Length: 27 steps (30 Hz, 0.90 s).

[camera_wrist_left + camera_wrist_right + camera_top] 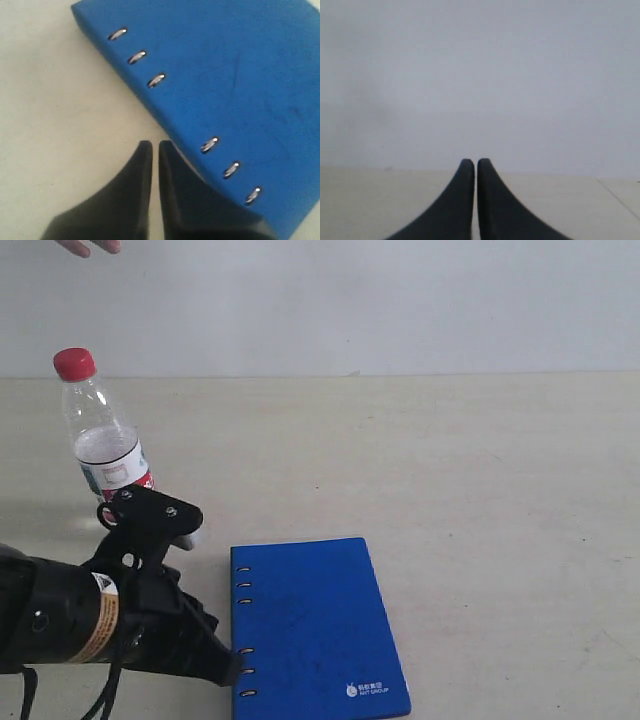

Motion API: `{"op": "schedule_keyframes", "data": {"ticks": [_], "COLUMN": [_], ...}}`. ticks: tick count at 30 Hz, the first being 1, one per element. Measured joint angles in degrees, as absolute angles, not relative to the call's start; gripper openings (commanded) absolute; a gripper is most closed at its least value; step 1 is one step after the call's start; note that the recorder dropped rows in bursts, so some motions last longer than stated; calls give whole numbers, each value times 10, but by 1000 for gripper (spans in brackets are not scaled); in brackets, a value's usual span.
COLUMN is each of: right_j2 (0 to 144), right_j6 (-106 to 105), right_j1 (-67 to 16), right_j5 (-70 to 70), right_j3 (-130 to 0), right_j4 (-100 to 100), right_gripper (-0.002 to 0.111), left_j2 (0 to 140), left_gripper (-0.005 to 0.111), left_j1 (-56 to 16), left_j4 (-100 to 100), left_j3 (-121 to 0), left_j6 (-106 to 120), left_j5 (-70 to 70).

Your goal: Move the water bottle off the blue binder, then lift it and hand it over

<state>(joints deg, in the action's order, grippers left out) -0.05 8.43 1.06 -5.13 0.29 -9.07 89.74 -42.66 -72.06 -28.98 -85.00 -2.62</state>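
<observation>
The left end effector has its two black fingers pressed together with nothing between them. It sits low over the worktop, with its tip just beside the spine edge of the blue binder; whether it touches the binder cannot be told. The binder lies flat and closed on the worktop, ring slots along its left edge and a small white logo near its near corner. The water bottle is off the binder, beyond the left arm. It tilts slightly, red cap up, and its base is hidden behind the arm. A person's fingers show at the top edge above it. The right end effector is also pressed together and empty, pointing at a pale wall.
</observation>
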Motion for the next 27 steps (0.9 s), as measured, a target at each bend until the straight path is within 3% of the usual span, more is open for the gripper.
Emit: {"op": "schedule_keyframes", "data": {"ticks": [4,11,18,21,27], "right_j2": [0,47,402,502,729], "right_j6": [171,193,182,169,160], "right_j1": [7,-38,-122,-165,-272], "right_j5": [-110,-116,26,68,10], "right_j3": [3,-74,-262,-282,-291], "right_j4": [-77,-80,-112,-115,-116], "right_gripper": [0,0,0,0,0], "left_j2": [903,932,970,994,1009], "left_gripper": [4,4,4,4,4], "left_j1": [-424,-413,-413,-413,-413], "left_j4": [-743,-757,-758,-758,-758], "left_j3": [-290,-291,-323,-353,-360], "left_j6": [-895,-912,-927,-928,-918], "left_j5": [-122,-5,-68,-65,-48]}}
